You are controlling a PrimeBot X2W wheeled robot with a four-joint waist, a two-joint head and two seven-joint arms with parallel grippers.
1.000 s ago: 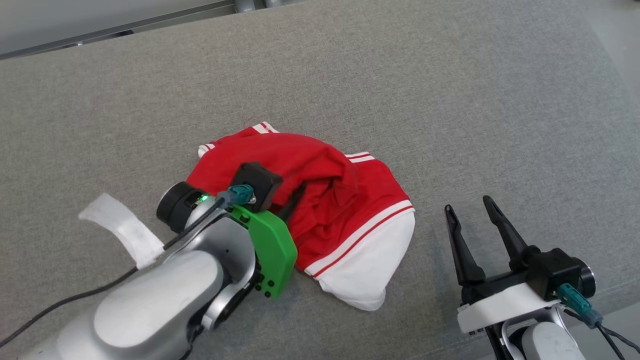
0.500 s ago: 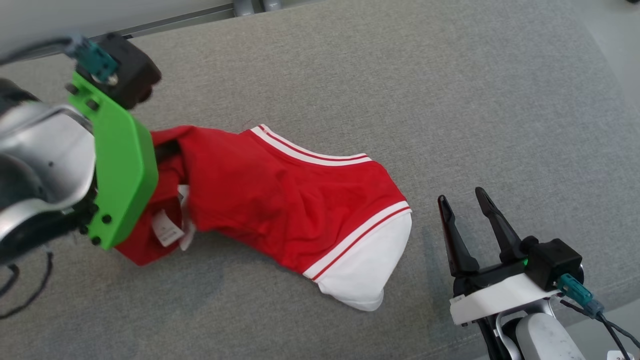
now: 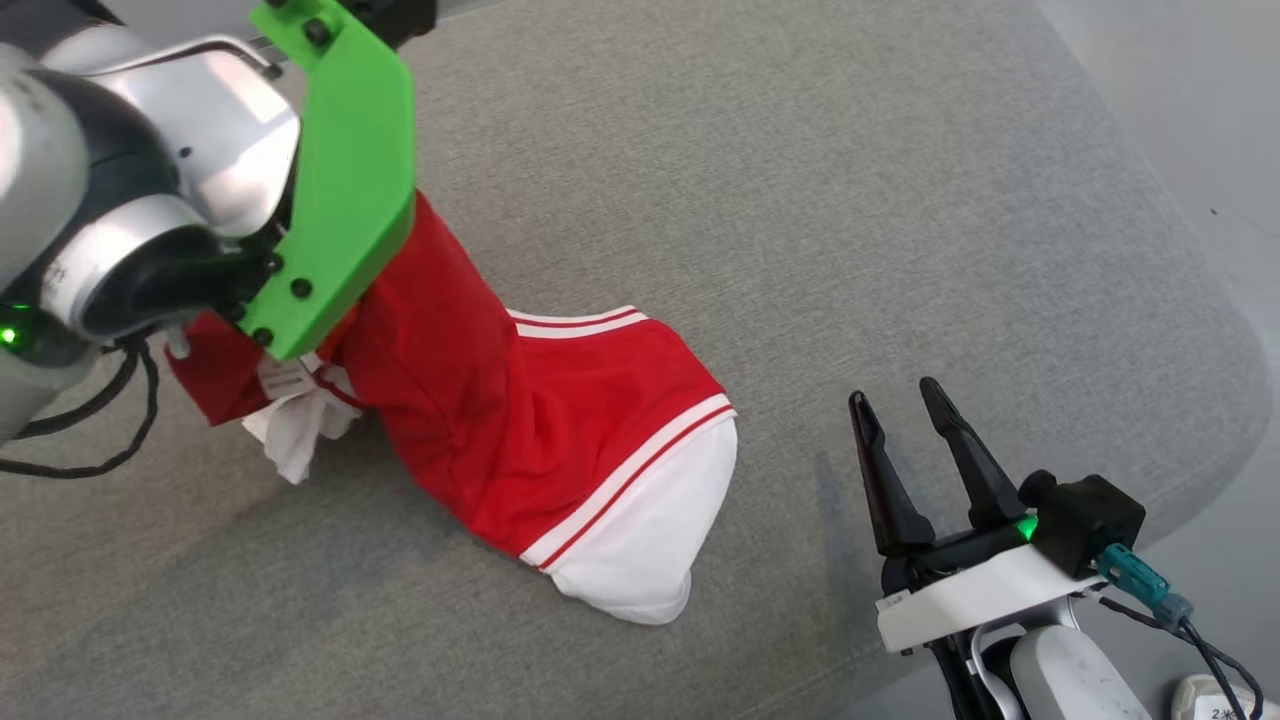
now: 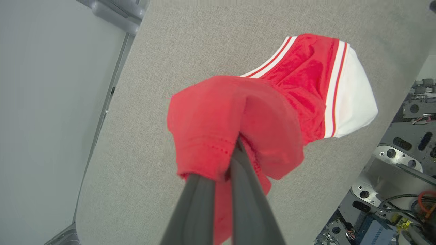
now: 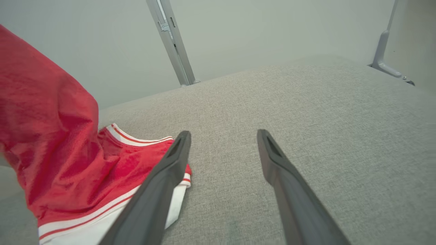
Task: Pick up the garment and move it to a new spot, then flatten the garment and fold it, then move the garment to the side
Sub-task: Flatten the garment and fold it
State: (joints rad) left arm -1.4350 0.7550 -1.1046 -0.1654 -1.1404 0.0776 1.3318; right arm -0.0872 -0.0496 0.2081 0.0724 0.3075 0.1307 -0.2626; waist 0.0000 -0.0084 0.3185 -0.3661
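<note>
Garment (image 3: pixel 540 430) hangs from the left gripper's (image 4: pixel 235 149) clenched jaws, white end lying below them: the pick-up step. Next, I judge, lay it down in about the same spot. Right gripper's (image 3: pixel 892 395) jaws gape empty.

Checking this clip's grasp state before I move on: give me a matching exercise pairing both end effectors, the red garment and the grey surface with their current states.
Things
1. left end effector
2. right end effector
3. red cloth garment with white striped trim
4. grey woven fabric surface

States
A. one end raised, white end resting on the surface
B. open, holding nothing
C. lies beneath everything
D. shut on red cloth

Pairs: 1-D, 2-B, 3-A, 4-C
</note>
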